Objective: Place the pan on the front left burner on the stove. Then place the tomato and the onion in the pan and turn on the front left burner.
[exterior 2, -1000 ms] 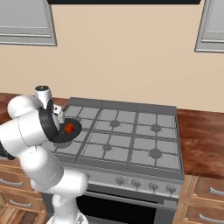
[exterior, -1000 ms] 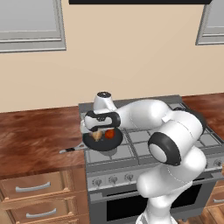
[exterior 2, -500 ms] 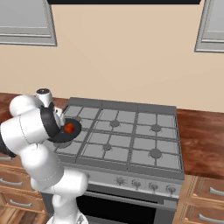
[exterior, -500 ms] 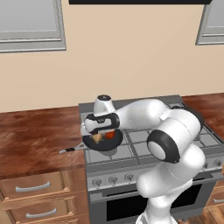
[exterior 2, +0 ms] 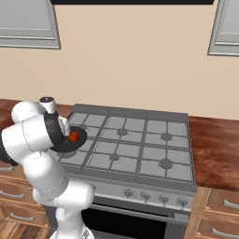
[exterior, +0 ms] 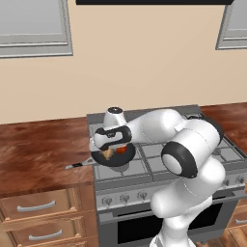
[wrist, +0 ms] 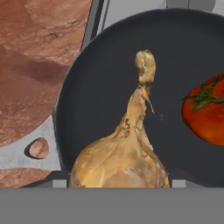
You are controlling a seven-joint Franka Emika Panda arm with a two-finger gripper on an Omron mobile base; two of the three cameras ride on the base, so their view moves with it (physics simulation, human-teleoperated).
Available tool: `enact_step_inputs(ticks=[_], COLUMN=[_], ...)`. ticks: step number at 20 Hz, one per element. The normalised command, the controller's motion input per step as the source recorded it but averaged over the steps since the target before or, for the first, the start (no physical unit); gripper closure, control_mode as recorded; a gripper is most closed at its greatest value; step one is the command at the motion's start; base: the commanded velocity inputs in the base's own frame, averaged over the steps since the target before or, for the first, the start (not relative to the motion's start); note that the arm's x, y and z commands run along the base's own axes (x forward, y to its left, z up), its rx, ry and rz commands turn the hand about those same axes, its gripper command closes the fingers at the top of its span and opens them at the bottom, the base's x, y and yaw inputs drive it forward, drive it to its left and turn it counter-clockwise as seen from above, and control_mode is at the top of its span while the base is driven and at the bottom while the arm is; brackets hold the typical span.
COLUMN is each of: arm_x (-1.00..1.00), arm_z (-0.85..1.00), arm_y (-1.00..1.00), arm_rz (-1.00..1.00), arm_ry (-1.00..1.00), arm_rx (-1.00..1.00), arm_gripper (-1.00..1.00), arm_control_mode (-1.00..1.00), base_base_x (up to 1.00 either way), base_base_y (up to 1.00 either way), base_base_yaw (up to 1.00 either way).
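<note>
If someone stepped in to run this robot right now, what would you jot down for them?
Hand: over the pan, around the onion; grip or release can't be told.
Pan: on the stove's front left burner, handle pointing out over the counter.
Tomato: lying in the pan, beside the onion.
Done: pan placed, tomato in, onion at the pan.
Left: make sure the onion is let go, pull the hand away, then turn the front left burner's knob on.
</note>
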Motion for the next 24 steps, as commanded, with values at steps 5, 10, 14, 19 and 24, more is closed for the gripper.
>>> enact_step_inputs(ticks=[5, 10, 14, 19, 24], arm_x=[0.00, 0.00, 0.00, 0.00, -0.02], arm_z=[-0.04, 0.00, 0.00, 0.00, 0.06], arm_y=[0.00, 0.00, -0.05, -0.05, -0.01], arm_rz=[0.00, 0.00, 0.00, 0.00, 0.00], arm_ry=[0.00, 0.00, 0.00, 0.00, -0.03], arm_rx=[0.00, 0.00, 0.00, 0.00, 0.00], arm_gripper=[1.00, -1.00, -1.00, -1.00, -1.00], arm_control_mode=[-1.00, -1.00, -1.00, -1.00, -1.00], base_base_x=[0.00, 0.00, 0.00, 0.00, 0.00], base_base_y=[0.00, 0.00, 0.00, 0.00, 0.00], base_base_yaw=[0.00, 0.00, 0.00, 0.00, 0.00])
